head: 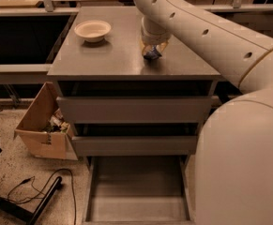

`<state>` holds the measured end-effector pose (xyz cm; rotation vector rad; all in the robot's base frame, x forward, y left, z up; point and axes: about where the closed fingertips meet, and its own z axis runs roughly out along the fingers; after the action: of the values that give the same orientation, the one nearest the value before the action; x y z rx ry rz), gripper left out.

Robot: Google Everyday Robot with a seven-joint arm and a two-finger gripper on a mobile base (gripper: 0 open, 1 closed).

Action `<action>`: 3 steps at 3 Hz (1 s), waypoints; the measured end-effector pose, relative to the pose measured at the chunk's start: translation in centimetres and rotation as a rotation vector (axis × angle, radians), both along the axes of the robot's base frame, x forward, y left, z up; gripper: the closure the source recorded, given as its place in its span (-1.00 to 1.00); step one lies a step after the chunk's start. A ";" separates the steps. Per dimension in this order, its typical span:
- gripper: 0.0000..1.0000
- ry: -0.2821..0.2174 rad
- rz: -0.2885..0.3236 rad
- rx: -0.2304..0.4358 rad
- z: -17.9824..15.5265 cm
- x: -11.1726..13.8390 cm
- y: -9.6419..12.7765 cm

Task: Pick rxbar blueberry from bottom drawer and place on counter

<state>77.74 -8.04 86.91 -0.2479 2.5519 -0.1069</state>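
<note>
My gripper (152,50) hangs low over the counter (117,55), right of its middle. It is opening around the rxbar blueberry (152,54), a small dark blue bar that reaches down to the grey surface or just above it. The bottom drawer (136,191) is pulled out below, its bare floor showing nothing inside. The two upper drawers show plain fronts, slightly ajar.
A pale bowl (93,30) stands on the counter's far left. An open cardboard box (42,125) with clutter sits on the floor left of the cabinet. Black cables (37,191) lie on the floor. My large white arm (239,125) fills the right side.
</note>
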 end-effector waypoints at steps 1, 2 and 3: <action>-0.77 0.000 0.000 0.000 0.0 0.0 0.0; -1.00 -0.006 0.017 0.009 0.2 -0.1 0.4; -1.00 -0.062 0.104 0.082 6.0 -2.3 1.5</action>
<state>75.41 -6.53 92.89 -0.3402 2.4705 0.0290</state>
